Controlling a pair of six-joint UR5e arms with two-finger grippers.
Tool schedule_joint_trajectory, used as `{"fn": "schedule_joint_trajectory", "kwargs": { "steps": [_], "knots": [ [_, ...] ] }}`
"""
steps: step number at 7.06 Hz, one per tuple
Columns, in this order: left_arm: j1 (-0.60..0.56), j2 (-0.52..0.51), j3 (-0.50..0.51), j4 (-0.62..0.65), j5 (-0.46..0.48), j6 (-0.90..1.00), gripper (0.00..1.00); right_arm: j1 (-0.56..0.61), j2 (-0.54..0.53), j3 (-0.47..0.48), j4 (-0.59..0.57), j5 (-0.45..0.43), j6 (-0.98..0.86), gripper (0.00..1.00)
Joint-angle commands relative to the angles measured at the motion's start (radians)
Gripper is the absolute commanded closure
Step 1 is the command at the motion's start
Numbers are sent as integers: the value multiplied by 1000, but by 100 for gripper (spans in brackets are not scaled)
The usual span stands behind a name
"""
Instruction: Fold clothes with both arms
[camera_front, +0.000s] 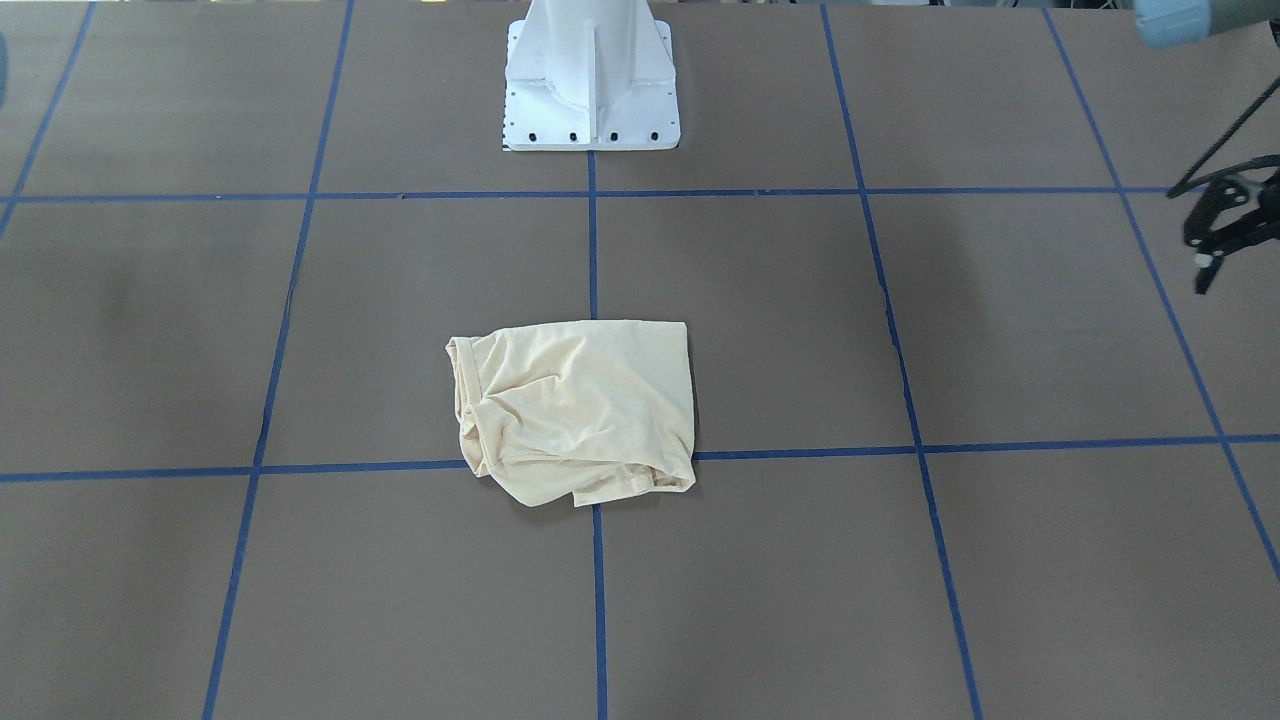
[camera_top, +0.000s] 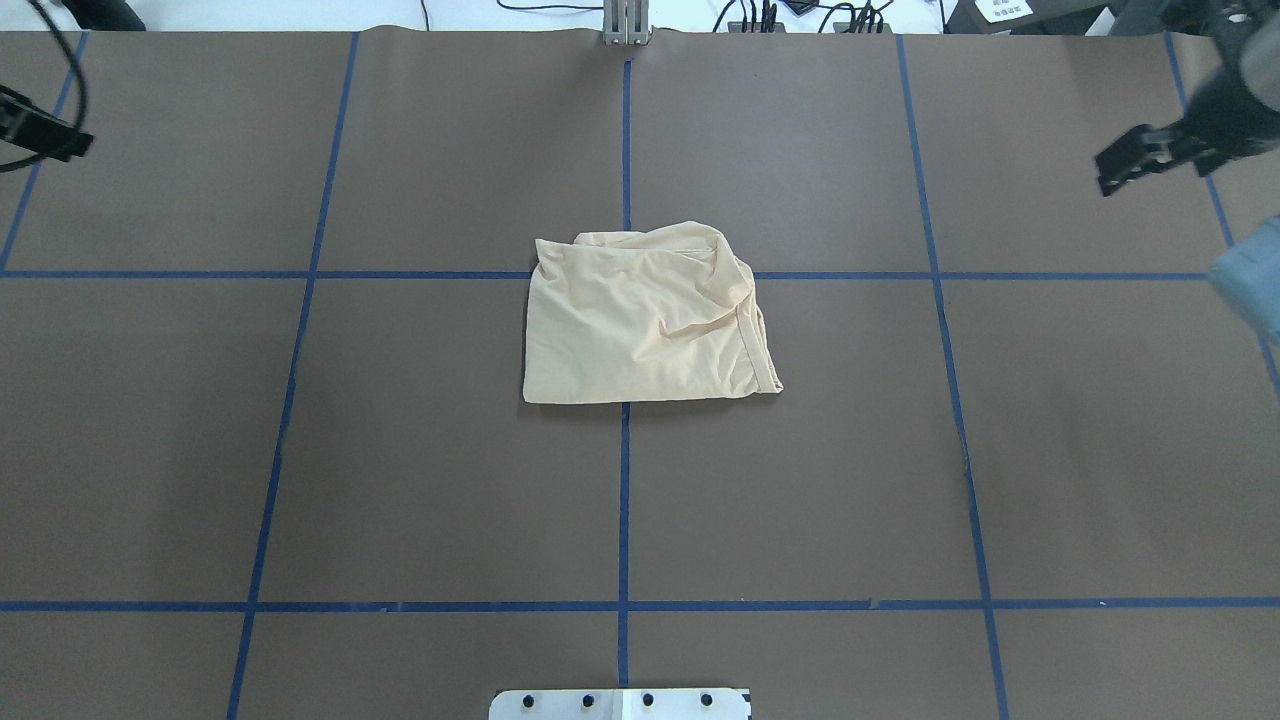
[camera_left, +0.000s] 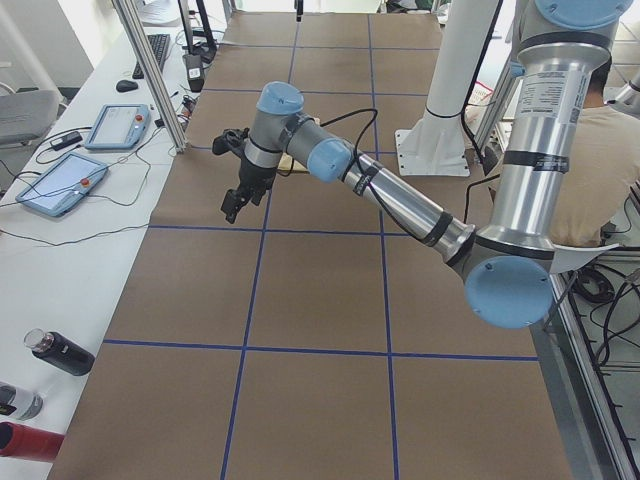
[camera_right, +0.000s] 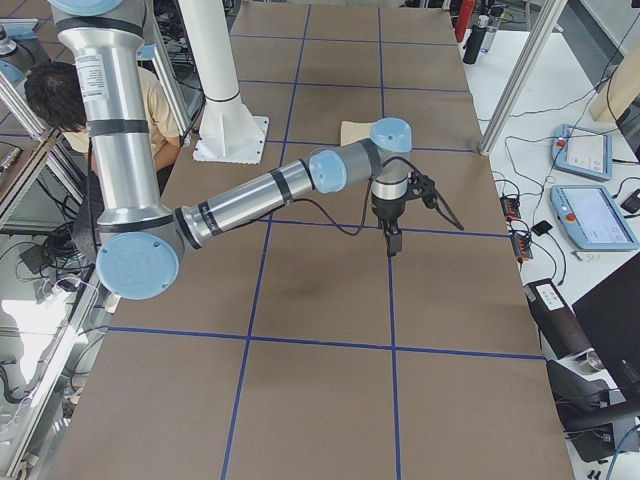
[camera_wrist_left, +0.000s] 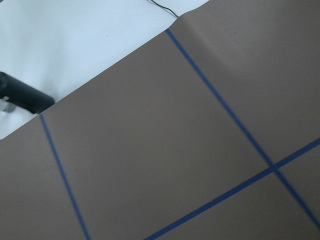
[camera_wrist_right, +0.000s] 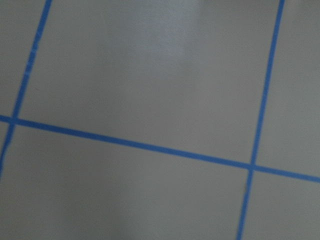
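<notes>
And over to mid-table for the T-shirt (camera_front: 575, 405): folded down into a rough, rumpled rectangle, lying flat on the brown table (camera_front: 1000, 330), right across the meeting of two blue tape lines (camera_front: 592, 250); plain cream side up; straight and tidy along the edge nearest the white pedestal base (camera_front: 592, 80), bunched and creased along the far edge, with a hemmed band showing down the side toward the robot's right.

Out wide to the left gripper (camera_front: 1210, 262): hanging above the table near its left end, well apart from the shirt, angled downward at the end of the outstretched left arm (camera_left: 400, 195); fingers wide apart.

Across to the right gripper (camera_top: 1112, 172): out near the right end on the outstretched right arm (camera_right: 250, 200), pointing down, likewise well apart from the shirt; dark and edge-on from overhead, so cannot tell whether fingers apart or together.

From both wrist cameras, just brown covering and blue tape; in the left one, also a strip of white bench (camera_wrist_left: 75, 45) past the table's edge, with a blurred dark object (camera_wrist_left: 25, 97) on it.

Along that bench in the side views, two tablets (camera_left: 120, 125), cables, a few bottles (camera_left: 60, 352); on the robot's side, a person (camera_right: 60, 95) in a tan shirt.
</notes>
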Motion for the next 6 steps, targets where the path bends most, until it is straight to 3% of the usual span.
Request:
{"fn": "schedule_joint_trajectory", "kwargs": {
  "steps": [1, 3, 5, 6],
  "knots": [
    [-128, 90, 69, -4, -97, 58, 0, 199, -175, -35, -2, 68, -278, 0],
    [-158, 130, 155, 2, -140, 58, 0, 269, -294, -46, -1, 104, -313, 0],
    [-185, 135, 248, 6, -133, 119, 0, 269, -331, -94, 2, 124, -302, 0],
    [-185, 144, 247, 17, -142, 118, 0, 264, -316, -98, 4, 140, -296, 0]
  ]
}}
